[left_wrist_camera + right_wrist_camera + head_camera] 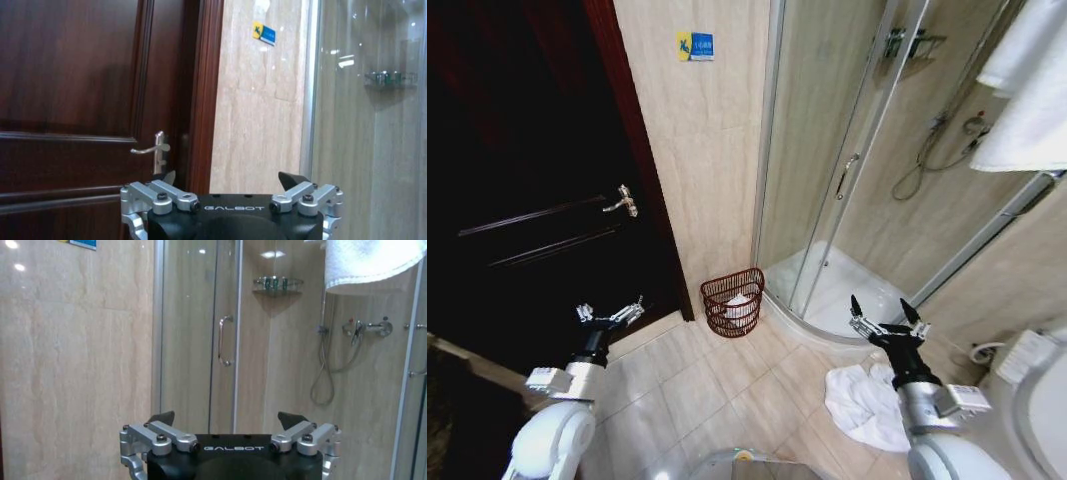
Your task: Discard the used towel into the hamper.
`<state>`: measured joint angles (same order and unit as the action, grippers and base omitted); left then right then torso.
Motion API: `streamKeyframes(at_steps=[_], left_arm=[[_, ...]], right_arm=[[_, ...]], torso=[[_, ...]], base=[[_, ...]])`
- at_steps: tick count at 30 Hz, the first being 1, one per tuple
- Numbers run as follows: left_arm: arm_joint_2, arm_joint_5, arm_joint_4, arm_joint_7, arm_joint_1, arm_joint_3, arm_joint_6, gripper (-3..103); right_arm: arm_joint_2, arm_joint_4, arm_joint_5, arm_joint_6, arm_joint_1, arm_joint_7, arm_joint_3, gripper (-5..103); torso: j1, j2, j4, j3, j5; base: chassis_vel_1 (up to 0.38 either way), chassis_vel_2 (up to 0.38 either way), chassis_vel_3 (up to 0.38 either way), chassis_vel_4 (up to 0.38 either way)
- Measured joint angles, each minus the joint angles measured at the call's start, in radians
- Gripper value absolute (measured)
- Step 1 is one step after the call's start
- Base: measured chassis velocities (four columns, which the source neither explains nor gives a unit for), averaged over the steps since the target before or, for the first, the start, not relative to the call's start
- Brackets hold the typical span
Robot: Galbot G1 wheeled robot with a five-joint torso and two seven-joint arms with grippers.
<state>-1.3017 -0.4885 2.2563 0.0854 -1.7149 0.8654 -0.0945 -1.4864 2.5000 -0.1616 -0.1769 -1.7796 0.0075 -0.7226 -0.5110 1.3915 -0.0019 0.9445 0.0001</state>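
The hamper (733,300) is standing on the tiled floor (717,390) against the beige wall (707,170), between the dark wooden door (527,180) and the curved base of the glass shower enclosure (847,150). Something white is lying inside it (what it is cannot be told). The used towel (859,402) is lying crumpled on the floor near the shower base, well apart from the hamper.

The right gripper (885,312) is held level, well up in the air, its fingers spread wide and holding nothing. The left gripper (610,314) is hanging in front of the door, below the door handle (623,202), its fingers likewise spread and empty.

In the left wrist view, the left gripper (230,179) is pointing at the door frame. In the right wrist view, the right gripper (227,418) is facing the shower enclosure's glass door.
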Motion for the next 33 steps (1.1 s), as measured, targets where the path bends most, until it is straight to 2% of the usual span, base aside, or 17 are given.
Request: streamKeyframes(at_steps=[21,33], left_arm=[[0.000,-0.005,0.004,-0.003,0.003,0.000,-0.001,100],[-0.003,-0.006,0.007,0.004,0.003,0.001,-0.003,100]], right_arm=[[-0.003,0.000,-0.006,-0.010,0.002,0.006,0.000,100],[-0.002,0.000,-0.007,-0.008,0.002,0.006,-0.002,100]], torso=[[0.000,0.000,0.0001,0.000,-0.0003],[0.000,0.000,-0.0001,0.000,0.0007]], base=[[0.000,-0.015,0.006,0.019],[-0.164,-0.163,0.164,0.160]])
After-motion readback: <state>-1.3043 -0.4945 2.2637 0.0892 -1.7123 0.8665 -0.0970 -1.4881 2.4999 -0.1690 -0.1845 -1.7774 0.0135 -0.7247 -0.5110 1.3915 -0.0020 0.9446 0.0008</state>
